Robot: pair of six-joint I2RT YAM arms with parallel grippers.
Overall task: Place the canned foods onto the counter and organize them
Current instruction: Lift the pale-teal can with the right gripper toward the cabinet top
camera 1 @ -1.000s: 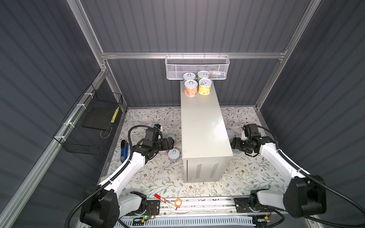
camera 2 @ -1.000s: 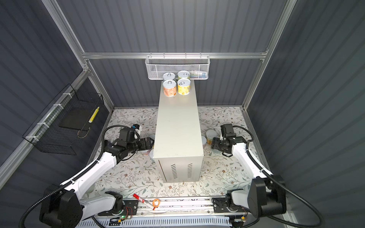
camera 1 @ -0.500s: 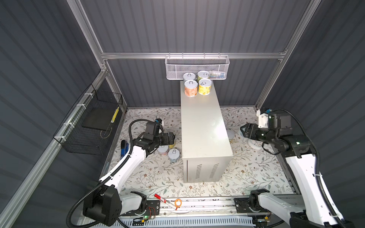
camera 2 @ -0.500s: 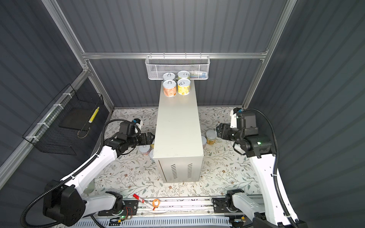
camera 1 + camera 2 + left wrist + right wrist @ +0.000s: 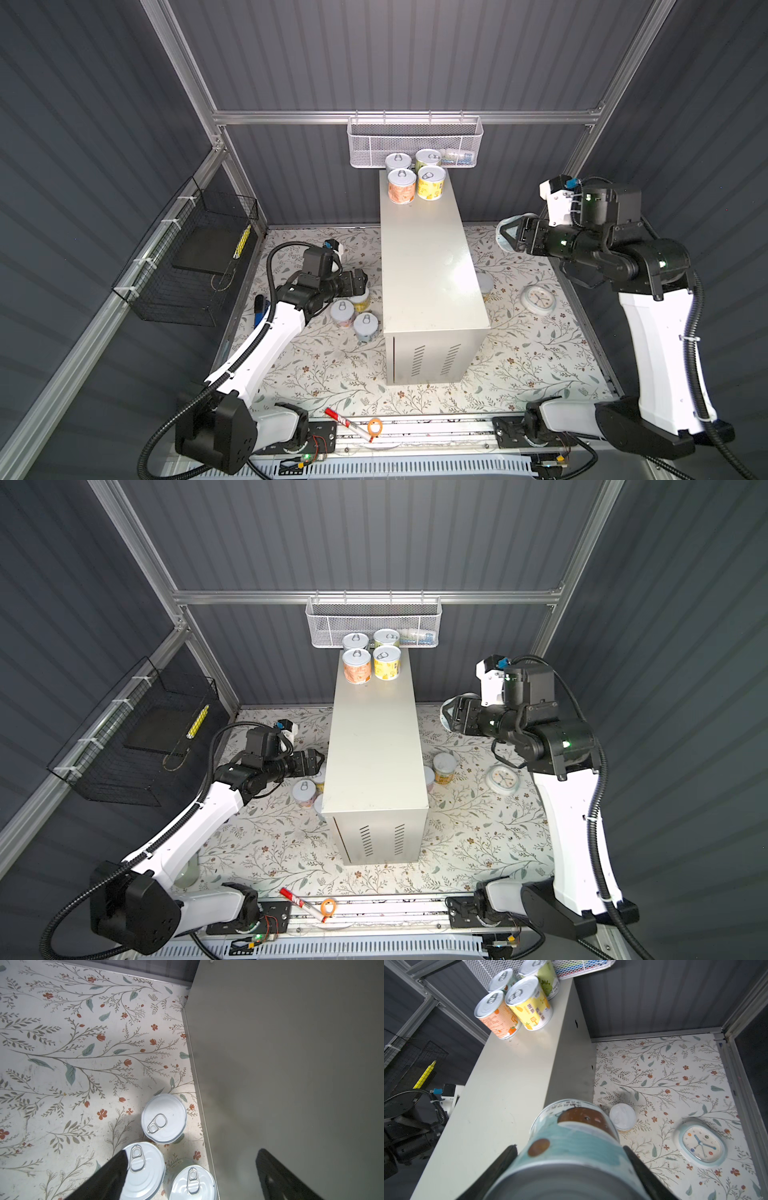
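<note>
**Two robot arms flank a counter holding tins**

On a floral-patterned floor stands a long cream-beige metal box, the counter. To the counter's right, held off the floor, the right gripper is clamped on a pale blue cylindrical tin. Low at the counter's left, the left gripper has its jaws wide apart and empty, just above three silver-lidded tins on the floor. Four colourfully labelled tins stand clustered at the counter's far end.

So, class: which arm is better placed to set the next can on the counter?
Right. The right gripper holds a pale blue can raised beside the counter; the left gripper hangs open, empty, above floor cans.
</note>
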